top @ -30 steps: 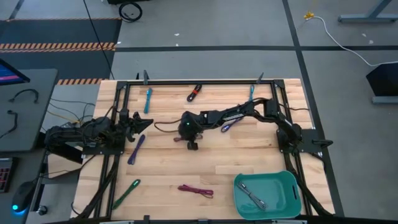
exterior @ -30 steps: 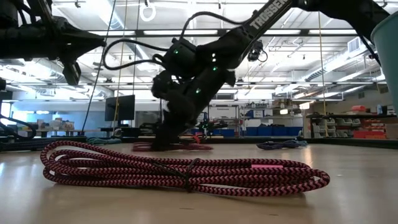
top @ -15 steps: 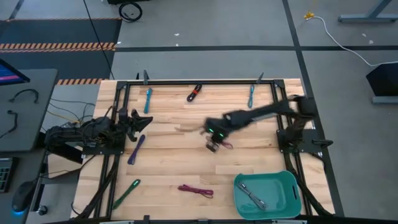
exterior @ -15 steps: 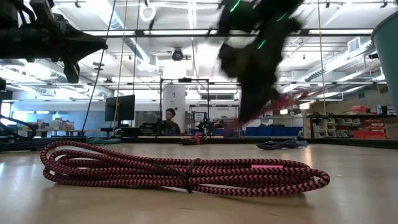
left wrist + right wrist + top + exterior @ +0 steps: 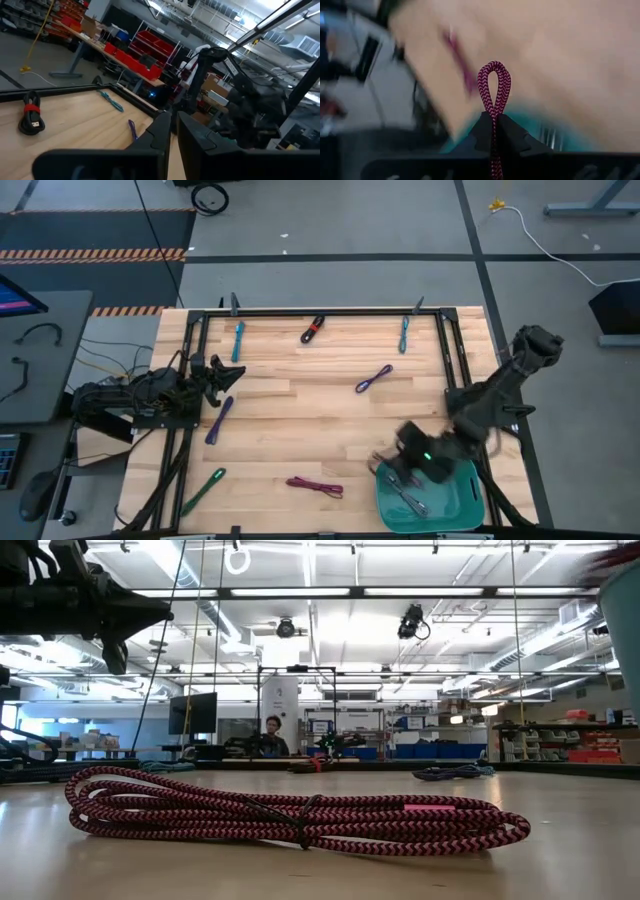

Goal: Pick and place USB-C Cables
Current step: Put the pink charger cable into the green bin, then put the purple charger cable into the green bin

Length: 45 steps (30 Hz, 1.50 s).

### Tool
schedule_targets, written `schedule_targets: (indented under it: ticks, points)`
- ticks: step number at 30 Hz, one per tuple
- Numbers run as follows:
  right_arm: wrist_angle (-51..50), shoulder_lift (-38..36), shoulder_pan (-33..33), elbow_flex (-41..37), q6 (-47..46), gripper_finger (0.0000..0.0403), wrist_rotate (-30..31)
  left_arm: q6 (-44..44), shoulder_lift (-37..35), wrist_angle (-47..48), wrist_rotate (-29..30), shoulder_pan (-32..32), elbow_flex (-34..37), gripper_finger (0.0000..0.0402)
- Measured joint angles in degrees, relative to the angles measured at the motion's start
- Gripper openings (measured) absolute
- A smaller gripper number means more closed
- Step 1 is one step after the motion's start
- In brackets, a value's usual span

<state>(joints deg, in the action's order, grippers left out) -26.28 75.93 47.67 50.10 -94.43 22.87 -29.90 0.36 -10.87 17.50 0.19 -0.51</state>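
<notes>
My right gripper hovers blurred over the left rim of the teal bin and is shut on a magenta-black cable. A grey cable lies inside the bin. On the table lie a magenta cable, a green one, two purple ones, two teal ones and a red-black one. My left gripper waits shut at the table's left side. My right gripper pinches the magenta-black cable between its two fingers. A folded loop end sticks out past the fingertips, and the strands run back between the fingers. The cable is lifted clear of the table; the rest of it is hidden behind the fingers.
A black metal frame borders the work area. The bin sits at the near right corner. A person sits far off in the room behind the table. Bare wood lies in the table's middle.
My right gripper has swung from the table's middle toward the near right corner, carrying the magenta-black cable lifted off the wood, and now stands over the bin's left rim. It has left the low view. The left arm has kept still.
</notes>
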Motion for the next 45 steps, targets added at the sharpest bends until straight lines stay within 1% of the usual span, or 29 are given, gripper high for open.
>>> schedule_targets:
  ticks: [2,6,10,12,16,21,23,26,29,30,31,33,35,38,42,45]
  points:
    - [-2.1,1.2,3.9,-0.5,-4.1,0.0012,-2.8,-2.6,0.0,0.0,-0.5,0.0,0.0,0.0039]
    - [-4.7,3.3,8.6,-1.3,-8.5,0.0016,-3.7,-7.2,0.0,0.1,-1.6,0.0,0.0,0.0038]
    - [-7.6,5.3,10.2,-2.8,-15.1,0.0019,-6.9,-12.5,0.0,-1.2,-1.9,0.0,0.0,0.0035]
    - [-7.3,5.9,10.5,-3.4,-16.4,0.0025,-7.9,-14.0,0.0,-1.8,-1.9,0.0,0.0,0.0036]
    - [-6.6,6.4,11.1,-3.6,-15.9,0.0061,-8.0,-17.4,0.0,-3.8,-1.9,0.0,0.0,0.0042]
    - [-3.5,4.0,11.9,-3.6,-10.3,0.0114,-4.2,-18.1,0.0,-4.3,-1.9,0.0,0.0,0.0040]
    - [-2.4,2.5,12.3,-3.6,-9.0,0.0125,-3.4,-21.0,0.0,-4.3,-1.9,-0.1,0.0,0.0037]
    - [-0.4,-0.1,12.4,-3.6,-5.5,0.0129,-3.0,-26.3,0.0,-5.0,-1.9,0.0,0.0,0.0035]
    - [2.8,-3.1,12.3,-3.6,-2.7,0.0127,-2.8,-37.9,0.0,-7.3,-1.9,0.0,0.0,0.0037]
    - [4.1,-4.1,12.1,-3.6,-2.5,0.0126,-2.8,-40.5,0.0,-7.5,-1.6,0.0,0.0,0.0038]
    - [6.1,-5.1,11.9,-3.6,-2.0,0.0126,-2.7,-41.5,0.0,-7.7,-0.1,0.0,0.0,0.0039]
    - [10.7,-6.6,11.8,-3.5,0.9,0.0126,-1.0,-41.7,0.0,-8.3,4.8,0.0,0.0,0.0039]
    - [14.9,-7.7,11.7,-3.5,7.0,0.0126,1.6,-41.0,0.0,-8.2,8.7,0.0,0.0,0.0037]
    - [19.3,-8.7,11.4,-3.5,17.0,0.0126,6.7,-40.3,0.5,-8.5,12.0,0.0,0.0,0.0033]
    - [21.1,-9.7,9.1,-3.5,28.2,0.0126,14.9,-43.5,3.4,-12.2,11.8,0.0,0.0,0.0030]
    - [21.1,-10.6,5.3,-3.5,39.3,0.0126,20.9,-43.6,7.0,-16.2,11.0,0.0,-0.2,0.0029]
